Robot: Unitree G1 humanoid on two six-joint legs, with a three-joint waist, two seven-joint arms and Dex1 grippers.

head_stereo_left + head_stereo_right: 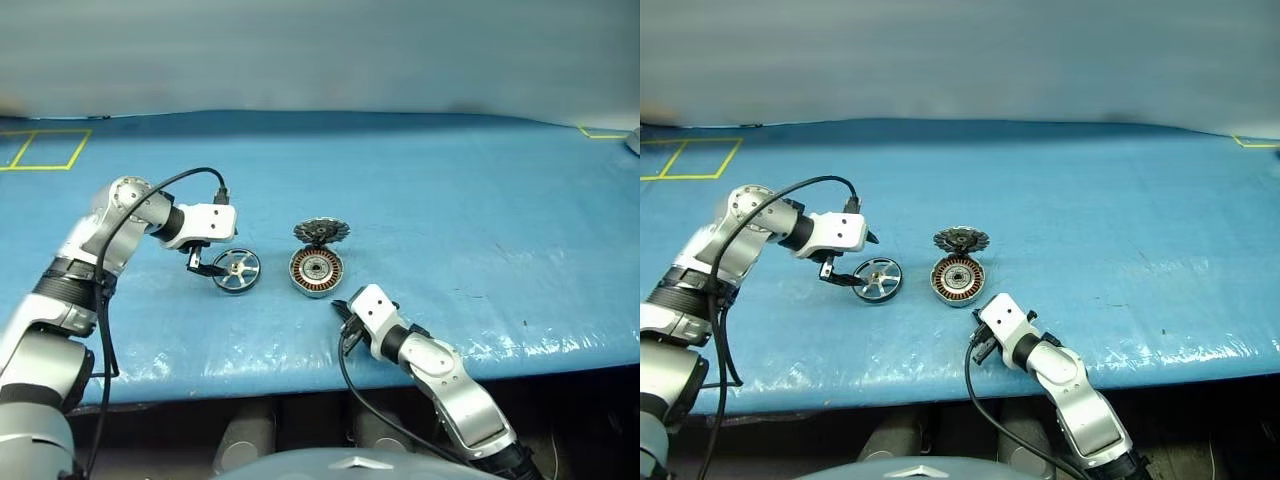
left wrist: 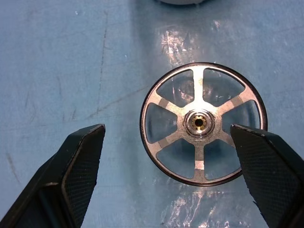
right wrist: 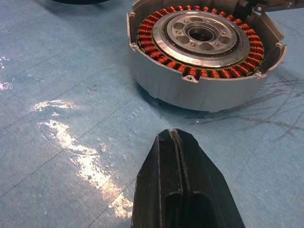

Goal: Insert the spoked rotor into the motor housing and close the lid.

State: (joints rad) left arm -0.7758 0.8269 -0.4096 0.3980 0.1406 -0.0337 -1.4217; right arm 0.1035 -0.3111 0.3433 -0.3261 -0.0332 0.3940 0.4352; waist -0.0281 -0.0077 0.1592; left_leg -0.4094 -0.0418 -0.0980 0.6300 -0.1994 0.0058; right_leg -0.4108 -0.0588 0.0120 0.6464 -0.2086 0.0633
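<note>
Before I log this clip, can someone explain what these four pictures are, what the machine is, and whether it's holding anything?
This is a humanoid robot with two arms, each ending in a two-fingered black end effector. The two wide pictures come from a stereo camera on its head, looking down at a blue table. The two close-ups come from cameras on its wrists.

Three motor parts lie on the table: the spoked rotor, the motor housing with copper windings inside, and just behind it the lid, a ribbed grey disc.

The left end effector is open and hovers over the rotor, one finger overlapping its rim in the wrist view, the other off to the side. The right end effector is shut and empty, pointing at the housing. Nothing is held.
</note>
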